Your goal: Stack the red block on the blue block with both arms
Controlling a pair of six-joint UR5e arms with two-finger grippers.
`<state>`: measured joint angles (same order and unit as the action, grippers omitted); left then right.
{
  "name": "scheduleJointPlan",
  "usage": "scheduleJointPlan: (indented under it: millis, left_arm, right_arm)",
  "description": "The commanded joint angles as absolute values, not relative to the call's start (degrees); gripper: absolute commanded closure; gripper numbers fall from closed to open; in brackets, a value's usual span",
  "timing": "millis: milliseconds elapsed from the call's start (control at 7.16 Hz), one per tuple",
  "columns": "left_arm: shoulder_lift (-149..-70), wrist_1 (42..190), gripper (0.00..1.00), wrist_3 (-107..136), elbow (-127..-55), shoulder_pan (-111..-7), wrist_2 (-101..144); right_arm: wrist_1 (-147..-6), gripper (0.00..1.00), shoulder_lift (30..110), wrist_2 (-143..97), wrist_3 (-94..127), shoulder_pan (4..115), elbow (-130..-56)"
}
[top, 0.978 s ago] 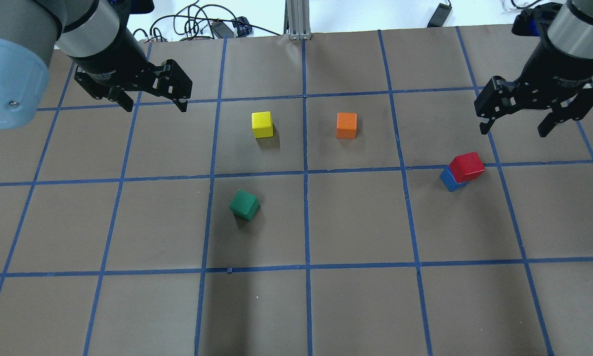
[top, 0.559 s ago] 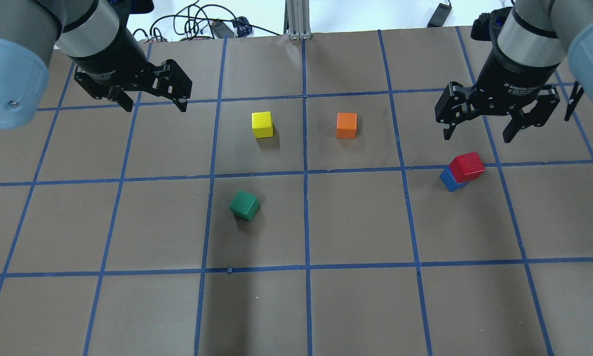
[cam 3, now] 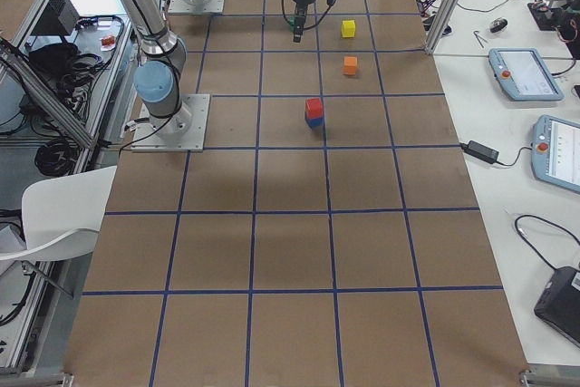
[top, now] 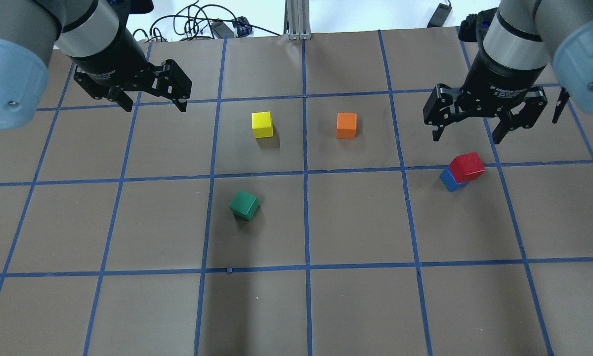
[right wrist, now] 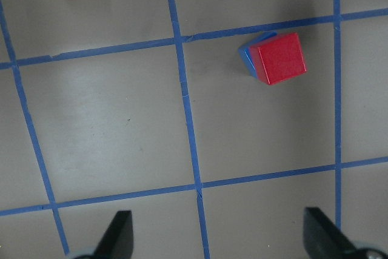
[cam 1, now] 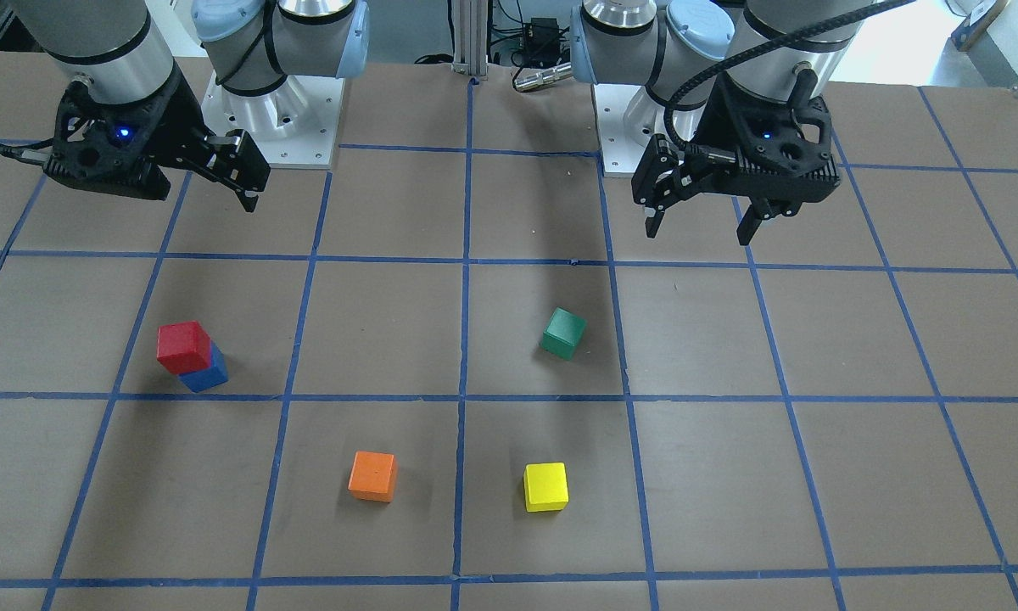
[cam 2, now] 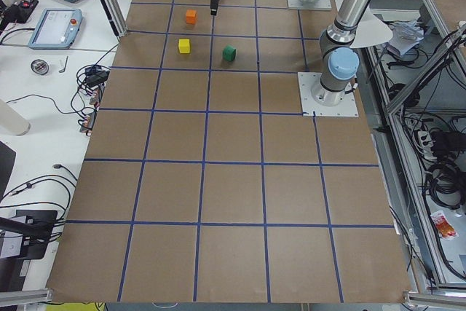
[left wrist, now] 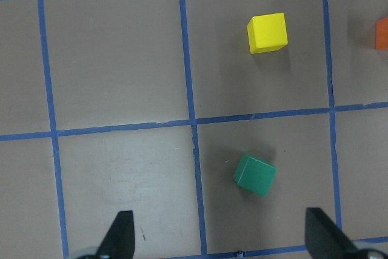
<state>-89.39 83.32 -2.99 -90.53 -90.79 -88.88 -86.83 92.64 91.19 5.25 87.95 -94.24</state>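
**Red block** (top: 467, 166): is sitting on top of the blue block (top: 448, 181), on the right half of the table (top: 356, 222). It is lying a little off square, so a strip of blue is showing along one side. Both cubes are turned askew to the taped grid lines (top: 305, 217). Being a cube, it is offering no long axis to line up with.

**Right gripper** (top: 466, 138): I am hovering it raised and near the stack, but not over it. In my right wrist view the stack is lying ahead of the fingertips (right wrist: 119, 233) and off to the right of the gap between them. The jaws are standing wide apart, holding nothing and touching nothing. This is the nearer of my two grippers by far.

**Left gripper** (top: 154, 106): I am hanging it well apart from the stack, on the other side of the table. It is also spread wide and empty. The green block (top: 244, 205) and the yellow block (top: 262, 124) are showing beneath its camera.

**Standing:** I am judging the stacking done. With the red block perched off centre, any coming move by my right gripper is calling for a path that clears the stack, since a nudge could tip the red block off.
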Motion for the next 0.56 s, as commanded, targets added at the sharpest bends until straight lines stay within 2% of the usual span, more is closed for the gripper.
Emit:
scheduleJointPlan:
  millis: [0,419]
  left_arm:
    - [-89.38,83.32,0.0,-2.99,-90.53,-90.79,-88.86]
    - [-89.38,83.32,0.0,-2.99,-90.53,-90.79,-88.86]
  right_arm:
    - [-86.84,0.0,92.37,91.4,5.28,88.24,-94.39]
    - [-86.92,0.0,92.2,91.49,5.01,88.24,-94.39]
